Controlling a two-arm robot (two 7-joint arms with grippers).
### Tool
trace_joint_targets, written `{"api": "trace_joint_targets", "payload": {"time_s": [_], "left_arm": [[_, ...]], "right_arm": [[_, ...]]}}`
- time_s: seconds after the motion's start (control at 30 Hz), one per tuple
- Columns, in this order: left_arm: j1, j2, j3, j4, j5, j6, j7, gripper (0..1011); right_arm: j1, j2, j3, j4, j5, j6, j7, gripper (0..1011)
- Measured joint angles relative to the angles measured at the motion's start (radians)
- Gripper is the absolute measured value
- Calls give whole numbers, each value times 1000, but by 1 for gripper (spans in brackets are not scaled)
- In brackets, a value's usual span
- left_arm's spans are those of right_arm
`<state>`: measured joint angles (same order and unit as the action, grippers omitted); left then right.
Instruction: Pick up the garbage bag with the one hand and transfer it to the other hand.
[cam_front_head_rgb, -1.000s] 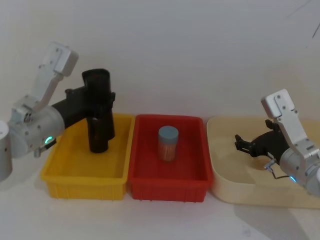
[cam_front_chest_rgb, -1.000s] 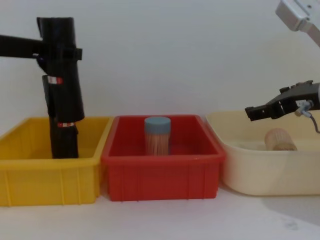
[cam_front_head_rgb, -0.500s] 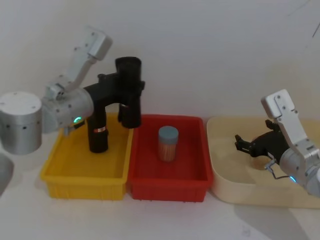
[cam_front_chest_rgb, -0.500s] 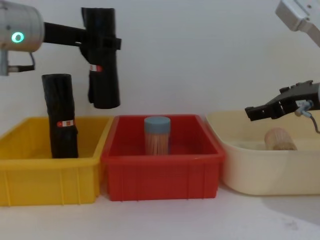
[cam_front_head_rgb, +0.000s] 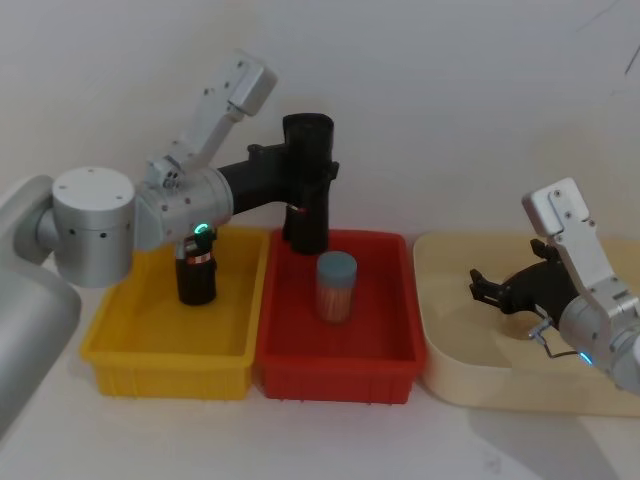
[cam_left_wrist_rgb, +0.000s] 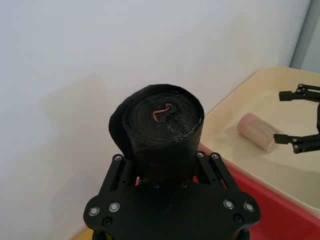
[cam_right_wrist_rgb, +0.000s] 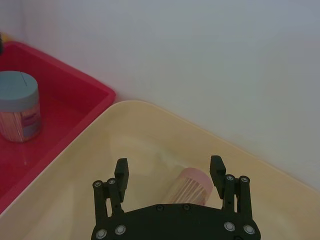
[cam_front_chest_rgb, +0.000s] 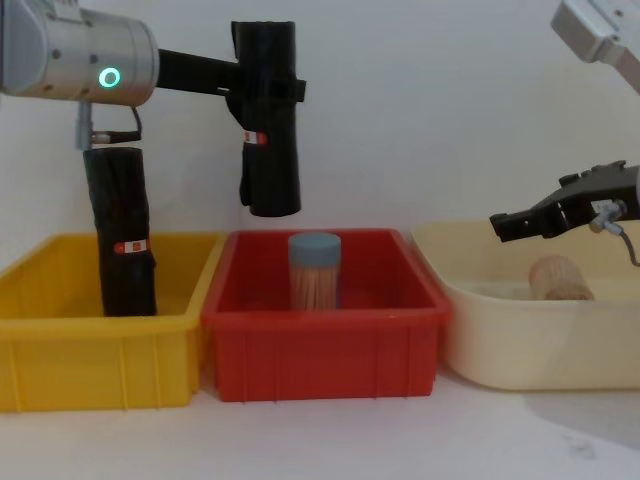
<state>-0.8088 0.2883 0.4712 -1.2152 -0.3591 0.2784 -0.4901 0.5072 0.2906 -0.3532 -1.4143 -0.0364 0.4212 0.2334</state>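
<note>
The left gripper (cam_front_chest_rgb: 268, 88) is squeezing the bag (cam_front_chest_rgb: 272, 165), holding it over the red bin's (cam_front_chest_rgb: 320, 355) left side. The right gripper (cam_front_head_rgb: 483, 288) is hanging open, right of the bin.

wall (cam_front_head_rgb: 450, 90): plain white, bare | tabletop (cam_front_chest_rgb: 330, 440): white — soft shadow at right | light: even

Garbage bag (cam_front_chest_rgb: 272, 170) – glossy, creased blk plastic film; red bin (cam_front_chest_rgb: 320, 350) – smooth plastic.
</note>
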Motion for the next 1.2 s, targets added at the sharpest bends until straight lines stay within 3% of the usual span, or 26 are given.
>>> {"api": "trace_joint_targets", "payload": {"time_s": [0.57, 0.87, 1.2], "left_arm": [[-36, -30, 24, 58, -10, -28, -28, 446], [-43, -35, 28, 69, -11, -33, -32, 446], [-46, -38, 30, 74, -12, -36, -35, 446]], "right_arm": [[6, -13, -4, -31, 46, -18, 90, 999], [54, -69, -33, 6, 78, -5, 128, 999], [117, -152, -37, 97, 96, 45, 100, 999]]}}
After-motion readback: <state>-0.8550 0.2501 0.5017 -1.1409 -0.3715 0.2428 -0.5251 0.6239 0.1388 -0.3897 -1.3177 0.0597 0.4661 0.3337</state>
